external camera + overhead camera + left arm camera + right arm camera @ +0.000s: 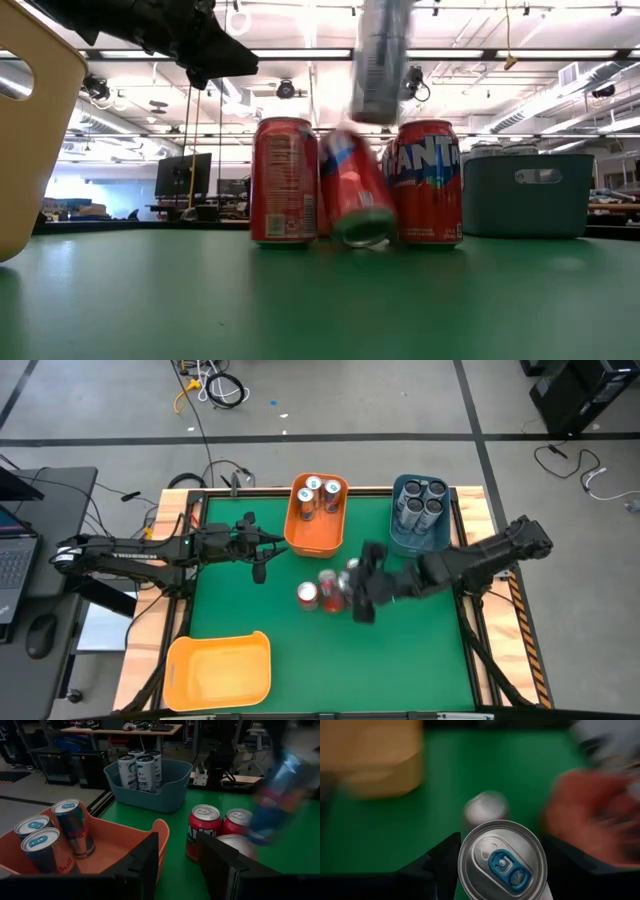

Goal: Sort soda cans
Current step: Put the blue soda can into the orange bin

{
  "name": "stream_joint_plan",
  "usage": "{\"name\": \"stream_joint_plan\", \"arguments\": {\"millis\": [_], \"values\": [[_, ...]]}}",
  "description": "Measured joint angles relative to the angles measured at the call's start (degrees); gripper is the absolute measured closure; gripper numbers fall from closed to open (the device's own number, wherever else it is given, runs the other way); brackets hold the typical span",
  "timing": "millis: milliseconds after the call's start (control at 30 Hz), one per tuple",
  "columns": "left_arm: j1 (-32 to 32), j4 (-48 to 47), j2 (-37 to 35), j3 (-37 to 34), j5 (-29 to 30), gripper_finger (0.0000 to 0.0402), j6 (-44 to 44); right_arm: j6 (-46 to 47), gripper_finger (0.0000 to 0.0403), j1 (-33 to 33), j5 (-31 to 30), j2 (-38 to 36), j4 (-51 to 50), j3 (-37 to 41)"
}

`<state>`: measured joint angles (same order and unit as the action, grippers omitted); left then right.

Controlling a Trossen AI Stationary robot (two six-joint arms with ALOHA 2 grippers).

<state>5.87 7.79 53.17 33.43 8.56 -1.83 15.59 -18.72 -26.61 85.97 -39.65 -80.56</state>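
Observation:
My right gripper (360,588) is shut on a blue Red Bull can (502,860), which shows blurred high above the table in the low view (380,60). Below it stand two upright red cans (285,180) (430,180), with a third red can (355,200) tilted between them. The orange bin (300,538) holds three blue Red Bull cans (47,847). The blue bin (400,540) holds several white cans (140,770). My left gripper (175,865) hovers open beside the orange bin, nothing between its fingers. My right gripper pinches the blue can between its two fingers, one on each side of the can's wall just under the top rim (465,865). The fingers slant down from the table's right side. The can is lifted clear of the table, its silver top toward the wrist.
A yellow bin (218,670) sits at the near left corner of the green table (400,660). The orange and blue bins stand side by side along the far edge. A laptop (15,550) lies beyond the table's left side.

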Motion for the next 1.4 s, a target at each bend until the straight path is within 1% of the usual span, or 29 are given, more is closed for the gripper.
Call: {"name": "stream_joint_plan", "arguments": {"millis": [33,100,267,467,600,667,733,867,1067,1233,1400], "values": [[0.0,0.0,0.0,0.0,0.0,0.0265,0.0,-1.9,0.0176,1.7,-2.0,0.0,0.0,-1.1],[0.0,0.0,0.0,0.0,0.0,0.0265,0.0,-5.9,0.0176,5.5,-3.4,-0.2,0.4,-2.7],[0.0,0.0,0.0,0.0,0.0,0.0265,0.1,-12.3,0.0176,14.8,-1.6,-0.2,2.8,-4.9],[0.0,0.0,0.0,0.0,-0.2,0.0265,1.3,-15.1,0.0176,25.7,4.4,1.7,4.0,-4.9],[0.0,0.0,0.0,0.0,-0.2,0.0265,1.6,-16.5,0.0175,31.8,7.6,5.7,6.6,-4.8],[0.0,0.0,0.0,0.0,-0.3,0.0265,1.4,-16.8,0.0173,34.5,11.1,8.1,8.3,-4.8],[0.0,0.0,0.0,0.0,-0.3,0.0265,1.4,-16.9,0.0173,36.7,13.4,10.7,8.7,-4.8],[0.0,-0.1,0.0,0.0,-0.3,0.0265,1.4,-17.0,0.0174,39.6,14.7,15.8,9.0,-4.8],[0.0,-1.0,0.0,0.0,-0.3,0.0265,1.4,-16.9,0.0173,41.7,15.0,20.7,10.9,-4.8],[0.0,-3.3,0.0,0.0,-0.8,0.0265,-0.3,-16.9,0.0173,42.3,16.1,22.3,12.2,-4.8],[0.0,-3.7,0.0,0.0,-2.9,0.0265,-0.3,-16.7,0.0162,42.9,16.5,22.8,13.7,-4.8]]}}
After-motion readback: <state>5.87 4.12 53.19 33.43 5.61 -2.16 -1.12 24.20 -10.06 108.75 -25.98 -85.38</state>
